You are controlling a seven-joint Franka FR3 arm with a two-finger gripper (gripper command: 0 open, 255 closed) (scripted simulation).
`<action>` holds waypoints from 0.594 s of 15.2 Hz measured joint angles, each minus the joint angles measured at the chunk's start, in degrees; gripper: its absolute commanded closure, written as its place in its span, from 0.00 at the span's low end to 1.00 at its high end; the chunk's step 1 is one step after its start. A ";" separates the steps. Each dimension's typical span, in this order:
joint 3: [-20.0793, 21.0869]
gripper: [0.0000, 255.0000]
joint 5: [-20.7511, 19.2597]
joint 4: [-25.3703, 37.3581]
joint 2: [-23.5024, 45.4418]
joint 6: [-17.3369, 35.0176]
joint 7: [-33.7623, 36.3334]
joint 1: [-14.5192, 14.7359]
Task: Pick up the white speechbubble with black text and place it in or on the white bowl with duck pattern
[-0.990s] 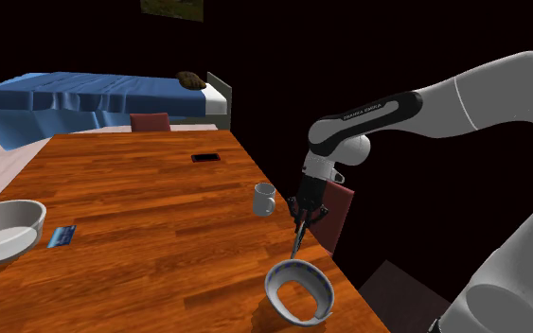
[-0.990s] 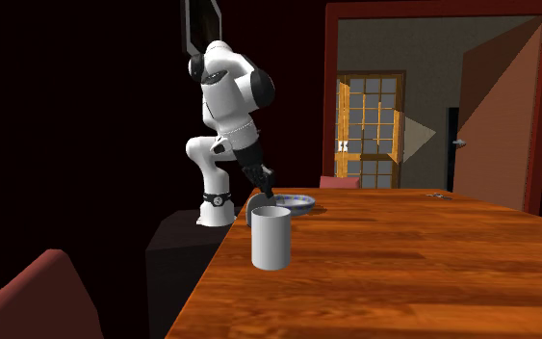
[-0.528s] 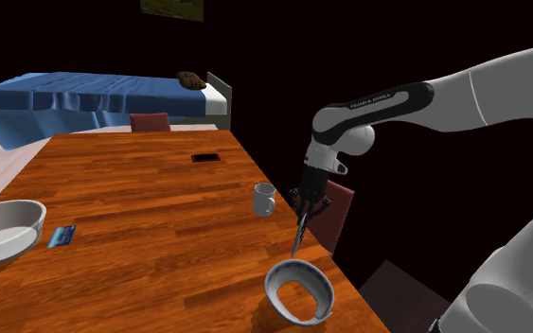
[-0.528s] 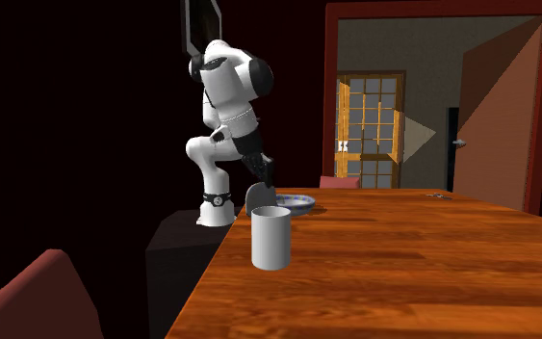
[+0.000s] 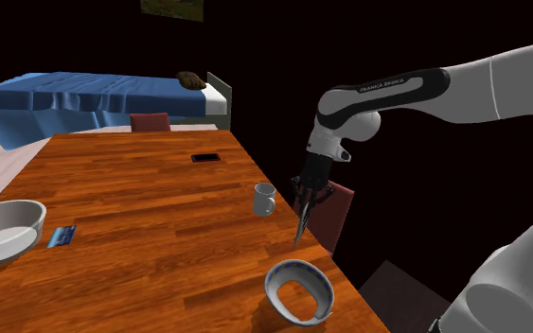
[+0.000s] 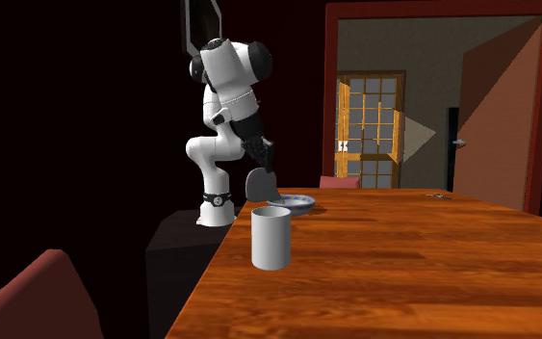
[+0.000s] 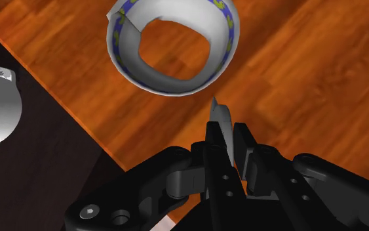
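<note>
The bubble (image 7: 220,118), pinched edge-on between the 2 black fingers (image 7: 243,143) of the hand (image 7: 227,131), shows as a thin sliver, its text impossible to read. From the shoulder camera it is a dark sliver (image 5: 298,227) hanging below the hand (image 5: 304,204), in the air over the desk's (image 5: 141,218) edge, between the mug (image 5: 265,200) and the bowl (image 5: 299,291), clear of both. The second exterior view gives it as a shaded grey oval (image 6: 257,183) partly covering the bowl (image 6: 296,203) beyond the mug (image 6: 271,238). The arm arches over from the stand, wrist pointing steeply down, hand tilted toward the patterned bowl (image 7: 176,85).
</note>
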 measured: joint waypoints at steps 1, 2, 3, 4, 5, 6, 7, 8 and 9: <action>-0.10 1.00 -0.09 0.37 -0.40 -0.75 0.21 -0.06; -0.16 1.00 -0.17 0.92 -0.60 -1.45 0.49 -0.09; -0.21 1.00 -0.25 1.49 -0.80 -2.17 0.78 -0.12; -0.27 1.00 -0.32 1.99 -1.04 -2.87 1.05 -0.15; -0.32 1.00 -0.34 2.38 -1.42 -3.57 1.34 -0.16; -0.41 1.00 -0.42 2.83 -1.67 -4.26 1.54 -0.21; -0.41 1.00 -0.46 3.53 -1.69 -4.90 1.90 -0.19; -0.39 1.00 -0.47 4.11 -1.82 -5.51 2.26 -0.17; -0.17 1.00 -0.20 3.75 -2.73 -5.85 2.80 0.06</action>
